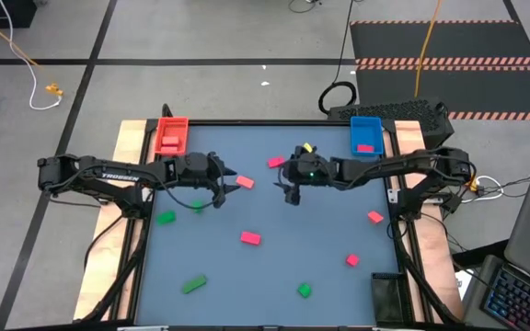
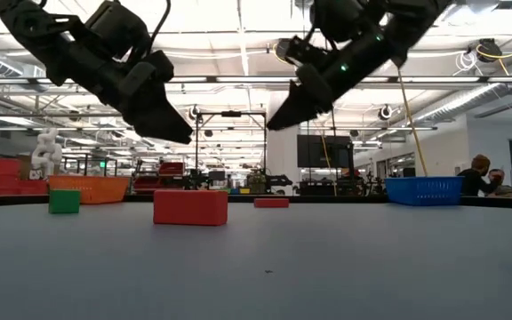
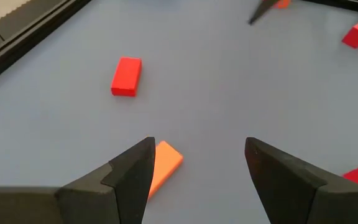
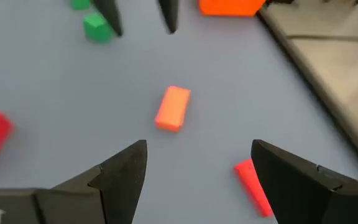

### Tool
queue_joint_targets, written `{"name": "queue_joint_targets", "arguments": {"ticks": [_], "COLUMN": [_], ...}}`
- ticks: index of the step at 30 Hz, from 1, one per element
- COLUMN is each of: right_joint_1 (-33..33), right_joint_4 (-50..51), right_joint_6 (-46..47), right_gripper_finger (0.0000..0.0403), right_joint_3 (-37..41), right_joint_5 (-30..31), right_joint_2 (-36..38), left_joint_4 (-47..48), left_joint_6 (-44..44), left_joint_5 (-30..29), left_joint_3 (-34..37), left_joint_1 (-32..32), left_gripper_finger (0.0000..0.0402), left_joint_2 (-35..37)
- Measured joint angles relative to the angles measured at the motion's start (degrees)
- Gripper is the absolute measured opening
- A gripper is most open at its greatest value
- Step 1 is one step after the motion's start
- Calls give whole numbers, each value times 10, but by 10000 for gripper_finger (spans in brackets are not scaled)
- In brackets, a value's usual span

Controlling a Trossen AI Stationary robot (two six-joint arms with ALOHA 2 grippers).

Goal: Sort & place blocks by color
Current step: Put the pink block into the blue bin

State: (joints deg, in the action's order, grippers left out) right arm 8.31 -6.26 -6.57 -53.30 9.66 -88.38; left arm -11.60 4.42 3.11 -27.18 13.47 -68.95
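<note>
A salmon block (image 1: pixel 244 182) lies flat on the blue-grey table between my two grippers. My left gripper (image 1: pixel 221 188) hovers open just to its left; in the left wrist view one finger (image 3: pixel 129 177) partly hides the block (image 3: pixel 165 163). My right gripper (image 1: pixel 289 189) hovers open to its right, and the block (image 4: pixel 173 107) lies ahead of its fingers (image 4: pixel 120 174). In the low view both the left gripper (image 2: pixel 178 133) and the right gripper (image 2: pixel 278 120) hang clear above the table. Pink blocks (image 1: pixel 275 163) (image 1: pixel 250 238) and green blocks (image 1: pixel 165 218) (image 1: pixel 197 206) lie scattered about.
A red tray (image 1: pixel 171 135) stands at the far left corner. At the far right a blue tray (image 1: pixel 366 133) holds a pink block. A dark tray (image 1: pixel 386 296) sits at the near right. More blocks (image 1: pixel 375 217) (image 1: pixel 352 260) (image 1: pixel 194 284) (image 1: pixel 305 290) lie toward the near edge.
</note>
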Motion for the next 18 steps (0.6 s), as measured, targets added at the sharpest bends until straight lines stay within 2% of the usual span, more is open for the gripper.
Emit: {"name": "queue_joint_targets", "arguments": {"ticks": [3,8,15,18], "right_joint_1": [23,79,137,149], "right_joint_4": [16,26,35,44], "right_joint_6": [-34,-50,-71,-77], "right_gripper_finger": [281,281,257,246], "right_joint_3": [-10,-15,-14,-25], "right_joint_5": [2,-78,-139,-143], "right_joint_2": [0,0,-23,-53], "left_joint_4": [-14,-69,-83,-107], "left_joint_6": [-12,-55,-19,-18], "left_joint_5": [0,1,21,30], "left_joint_3": [9,32,33,32], "left_joint_1": [-3,4,44,52], "left_gripper_finger": [250,250,250,250], "left_joint_2": [0,0,0,0]}}
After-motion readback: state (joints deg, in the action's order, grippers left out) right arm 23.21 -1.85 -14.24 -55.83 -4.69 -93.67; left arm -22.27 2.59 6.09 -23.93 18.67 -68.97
